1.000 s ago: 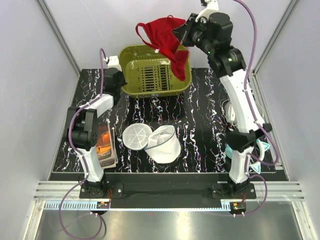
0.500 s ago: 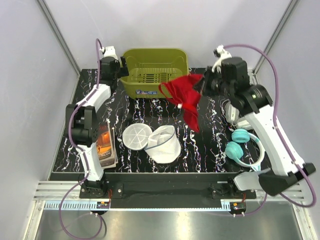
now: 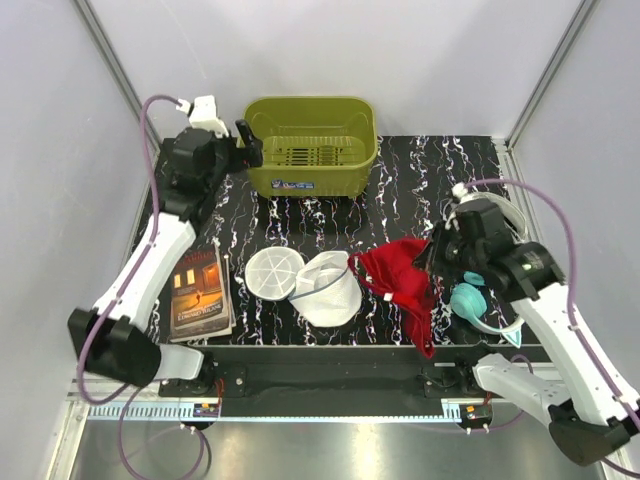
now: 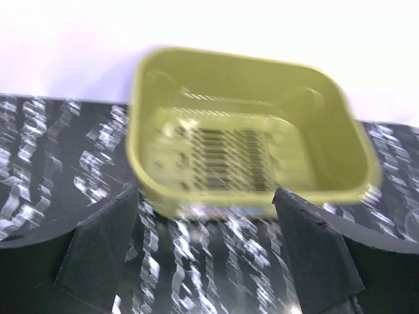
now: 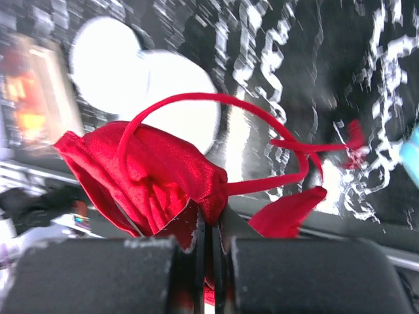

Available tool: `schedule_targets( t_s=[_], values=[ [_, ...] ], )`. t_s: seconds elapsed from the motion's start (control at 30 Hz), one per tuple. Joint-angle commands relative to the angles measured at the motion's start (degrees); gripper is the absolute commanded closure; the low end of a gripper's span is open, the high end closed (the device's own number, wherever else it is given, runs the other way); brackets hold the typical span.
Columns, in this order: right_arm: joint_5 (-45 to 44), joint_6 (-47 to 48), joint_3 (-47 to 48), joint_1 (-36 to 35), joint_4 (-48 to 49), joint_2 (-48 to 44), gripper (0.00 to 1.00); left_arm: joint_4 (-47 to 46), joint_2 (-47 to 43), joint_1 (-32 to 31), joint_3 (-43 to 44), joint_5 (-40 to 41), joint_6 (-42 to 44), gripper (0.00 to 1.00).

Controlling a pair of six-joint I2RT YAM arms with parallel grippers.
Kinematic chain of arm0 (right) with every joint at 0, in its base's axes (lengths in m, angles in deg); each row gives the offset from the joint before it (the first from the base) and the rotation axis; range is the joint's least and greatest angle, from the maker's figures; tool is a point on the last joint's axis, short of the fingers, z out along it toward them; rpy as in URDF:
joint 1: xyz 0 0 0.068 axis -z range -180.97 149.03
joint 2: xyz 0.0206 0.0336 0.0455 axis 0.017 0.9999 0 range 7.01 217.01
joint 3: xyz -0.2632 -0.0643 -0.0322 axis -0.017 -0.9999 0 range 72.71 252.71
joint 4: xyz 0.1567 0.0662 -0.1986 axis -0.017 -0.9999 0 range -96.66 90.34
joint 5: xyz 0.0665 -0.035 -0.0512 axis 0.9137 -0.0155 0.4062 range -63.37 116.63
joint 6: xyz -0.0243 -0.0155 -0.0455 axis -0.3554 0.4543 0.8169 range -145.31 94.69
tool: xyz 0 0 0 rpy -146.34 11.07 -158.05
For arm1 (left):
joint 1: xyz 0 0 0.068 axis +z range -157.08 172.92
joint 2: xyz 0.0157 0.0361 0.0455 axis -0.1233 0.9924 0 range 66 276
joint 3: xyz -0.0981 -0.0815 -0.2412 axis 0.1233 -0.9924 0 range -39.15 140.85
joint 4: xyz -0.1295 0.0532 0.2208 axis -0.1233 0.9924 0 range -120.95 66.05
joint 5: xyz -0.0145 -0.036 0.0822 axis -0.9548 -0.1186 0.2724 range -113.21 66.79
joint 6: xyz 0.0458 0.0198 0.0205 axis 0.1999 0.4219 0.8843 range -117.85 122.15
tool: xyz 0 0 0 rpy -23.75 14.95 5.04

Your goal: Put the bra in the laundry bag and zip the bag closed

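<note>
The red bra (image 3: 403, 287) hangs over the table's front right, its thin straps trailing, with my right gripper (image 3: 426, 256) shut on a fold of it. In the right wrist view the bra (image 5: 154, 175) bunches above the closed fingers of that gripper (image 5: 211, 230). The white mesh laundry bag (image 3: 328, 288) lies open on the table just left of the bra, its round flap (image 3: 274, 272) folded out to the left; it shows blurred as the laundry bag (image 5: 175, 91) beyond the garment. My left gripper (image 3: 246, 144) stands open by the olive basket, holding nothing (image 4: 209, 261).
The olive-green basket (image 3: 311, 147) sits at the back centre, close in front of the left fingers (image 4: 99, 248). A book (image 3: 196, 291) lies at the front left. Teal headphones (image 3: 468, 300) and a white cable lie under the right arm at the right edge.
My right arm has swung the bra down from above the basket to the table's front right, beside the bag. The left gripper has opened and its arm has moved up and toward the front.
</note>
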Motion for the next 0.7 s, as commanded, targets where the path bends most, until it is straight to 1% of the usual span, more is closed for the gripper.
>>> schedule_targets(
  t_s=[0.0,0.03,0.07,0.1,0.13,0.17,0.2,0.23,0.27,0.3,0.33,0.37,0.4,0.47,0.5,0.53,0.57,0.6,0.63,0.67],
  values=[
    [-2.7,-0.1,-8.8,-0.1,6.0,4.5,1.0,5.3,-6.9,-6.7,-6.9,-5.0,-5.5,0.11],
    [-3.3,1.1,-9.6,-0.1,8.2,7.7,1.0,5.3,-8.1,-8.4,-8.1,-5.1,-6.0,0.11],
    [-3.7,3.4,-10.4,-0.1,10.1,9.8,1.0,5.8,-8.9,-11.7,-9.2,-6.1,-6.5,0.11],
    [-7.4,3.9,-10.3,0.5,12.2,11.9,1.0,6.8,-9.8,-13.4,-9.3,-6.3,-6.8,0.12],
    [-7.8,4.3,-9.8,1.2,12.6,16.8,1.0,8.0,-10.0,-15.0,-9.4,-6.2,-7.3,0.14],
    [-7.5,5.3,-8.7,2.3,13.3,19.2,1.0,9.2,-10.1,-18.4,-9.3,-6.5,-7.6,0.14],
    [-7.0,5.5,-8.1,3.9,14.1,21.7,1.0,9.8,-10.2,-20.0,-9.2,-6.5,-7.7,0.15],
    [-6.6,5.5,-7.4,4.7,14.5,26.2,0.97,10.7,-10.0,-21.4,-9.0,-6.1,-8.5,0.16],
    [-5.6,5.6,-6.3,5.6,15.2,28.3,0.86,10.8,-9.6,-23.9,-8.8,-6.4,-8.9,0.17],
    [-2.1,6.0,-5.7,6.0,17.0,30.2,0.79,10.8,-9.2,-25.1,-8.8,-6.7,-9.4,0.18],
    [-0.4,6.4,-4.3,6.6,17.6,33.7,0.71,10.7,-8.5,-26.3,-8.5,-7.0,-9.3,0.18],
    [1.3,6.6,-3.5,6.7,18.0,35.2,0.58,10.9,-6.6,-28.3,-7.7,-7.0,-8.8,0.2],
    [4.2,6.6,-2.8,6.7,17.5,36.1,0.37,10.9,-5.6,-28.9,-7.2,-7.0,-8.5,0.22],
    [6.5,5.2,-3.0,7.5,16.3,35.2,0.22,11.1,-1.7,-29.6,-5.1,-9.6,-8.7,0.27],
    [7.6,4.7,-3.7,8.0,15.2,32.1,0.1,11.1,-0.1,-29.8,-4.2,-10.6,-8.7,0.3],
    [7.7,3.9,-5.7,9.3,14.5,29.9,0.04,11.0,1.4,-30.7,-2.2,-12.3,-8.8,0.32],
    [7.6,3.5,-6.7,10.0,12.9,27.8,0.0,11.1,4.8,-31.4,-1.1,-13.1,-8.7,0.34],
    [7.6,3.3,-7.5,10.9,11.7,23.6,0.0,11.1,6.5,-32.0,0.0,-13.9,-8.5,0.35],
    [7.9,2.8,-9.2,12.7,10.6,21.7,0.0,11.2,8.1,-33.2,2.0,-15.0,-8.6,0.37],
    [8.7,2.5,-10.0,13.2,8.0,20.0,0.0,11.2,11.5,-33.8,3.1,-15.9,-8.7,0.42]
  ],
)
